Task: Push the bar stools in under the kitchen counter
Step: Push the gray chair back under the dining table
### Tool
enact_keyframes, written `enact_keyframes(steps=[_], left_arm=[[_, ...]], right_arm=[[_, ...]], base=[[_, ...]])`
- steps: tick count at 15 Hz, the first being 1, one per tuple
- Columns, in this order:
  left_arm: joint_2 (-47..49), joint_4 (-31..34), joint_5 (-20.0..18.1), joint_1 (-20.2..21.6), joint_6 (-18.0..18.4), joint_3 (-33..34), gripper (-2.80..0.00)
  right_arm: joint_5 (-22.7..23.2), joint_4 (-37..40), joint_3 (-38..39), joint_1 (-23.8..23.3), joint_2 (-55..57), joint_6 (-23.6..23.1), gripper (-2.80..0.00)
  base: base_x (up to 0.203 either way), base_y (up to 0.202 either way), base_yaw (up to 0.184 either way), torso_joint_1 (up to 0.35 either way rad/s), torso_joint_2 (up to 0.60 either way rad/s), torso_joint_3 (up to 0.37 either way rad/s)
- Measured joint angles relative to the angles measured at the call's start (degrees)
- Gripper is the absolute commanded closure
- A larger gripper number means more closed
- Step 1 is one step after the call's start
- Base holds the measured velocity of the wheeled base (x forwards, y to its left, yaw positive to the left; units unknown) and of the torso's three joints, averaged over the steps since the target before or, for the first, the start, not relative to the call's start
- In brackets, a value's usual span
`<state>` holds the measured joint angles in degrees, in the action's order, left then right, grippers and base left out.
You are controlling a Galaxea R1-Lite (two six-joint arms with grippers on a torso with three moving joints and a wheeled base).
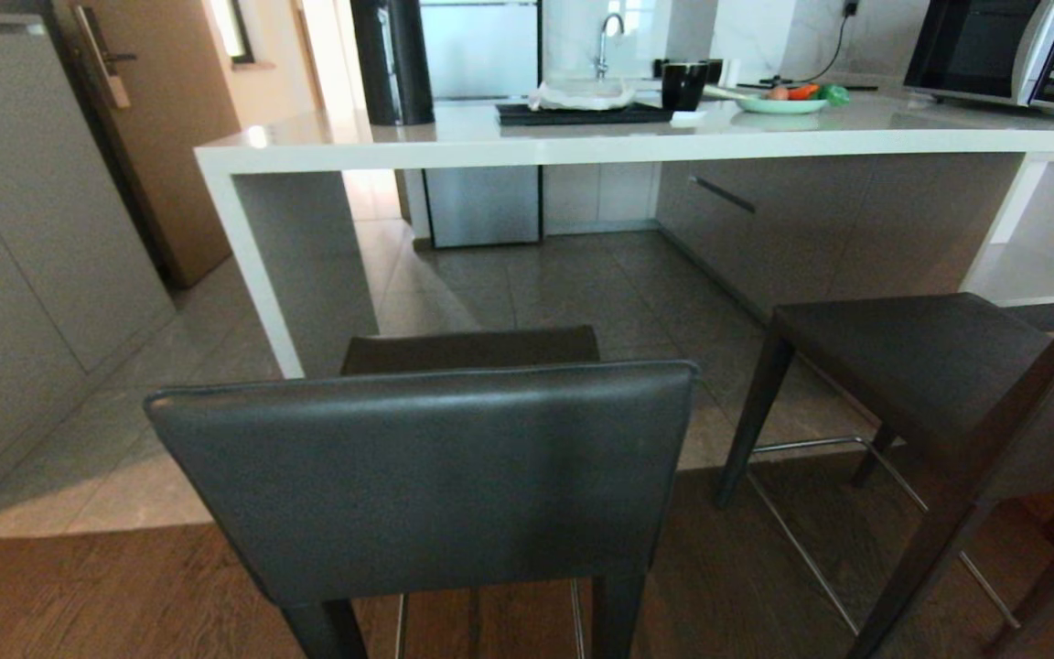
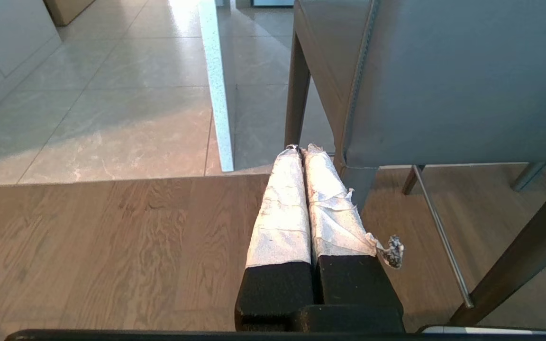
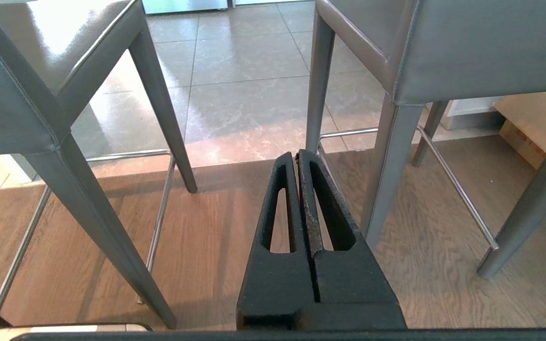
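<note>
Two bar stools stand on the wood floor, pulled out from the kitchen counter (image 1: 582, 146). The nearer stool (image 1: 426, 476) shows its dark grey backrest straight ahead of me. The other stool (image 1: 911, 366) stands to the right, turned partly sideways. Neither gripper shows in the head view. My left gripper (image 2: 301, 150), its fingers wrapped in white tape, hangs low and shut, empty, beside the near stool's backrest (image 2: 467, 80). My right gripper (image 3: 297, 155), black, is shut and empty, low between the near stool (image 3: 12, 109) and the right-hand stool (image 3: 481, 47).
The counter's slab end panel (image 1: 280, 275) stands left of the near stool. On the counter are a microwave (image 1: 1012, 50), a plate of vegetables (image 1: 783, 101), a black cup (image 1: 682, 84) and a dark tray (image 1: 582, 113). Grey cabinets (image 1: 24, 275) line the left. A cardboard box (image 3: 533, 128) sits at the right.
</note>
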<state>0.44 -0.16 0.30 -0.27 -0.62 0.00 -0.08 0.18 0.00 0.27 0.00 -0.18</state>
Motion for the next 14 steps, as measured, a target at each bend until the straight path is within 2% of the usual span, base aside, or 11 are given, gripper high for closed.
enact_keyframes(steps=[5,6,7,8,14], left_arm=[[0.0,0.0,0.0,0.0,0.0,0.0,0.00],[0.0,0.0,0.0,0.0,0.0,0.0,-2.70],[0.0,0.0,0.0,0.0,0.0,0.0,-2.80],[0.0,0.0,0.0,0.0,0.0,0.0,-2.80],[0.0,0.0,0.0,0.0,0.0,0.0,-2.80]], right_arm=[[0.0,0.0,0.0,0.0,0.0,0.0,0.00],[0.0,0.0,0.0,0.0,0.0,0.0,0.00],[0.0,0.0,0.0,0.0,0.0,0.0,0.00],[0.0,0.0,0.0,0.0,0.0,0.0,-2.80],[0.0,0.0,0.0,0.0,0.0,0.0,-2.80]], base=[[0.000,0.000,0.000,0.000,0.00,0.000],[0.000,0.000,0.000,0.000,0.00,0.000],[0.000,0.000,0.000,0.000,0.00,0.000],[0.000,0.000,0.000,0.000,0.00,0.000],[0.000,0.000,0.000,0.000,0.00,0.000]])
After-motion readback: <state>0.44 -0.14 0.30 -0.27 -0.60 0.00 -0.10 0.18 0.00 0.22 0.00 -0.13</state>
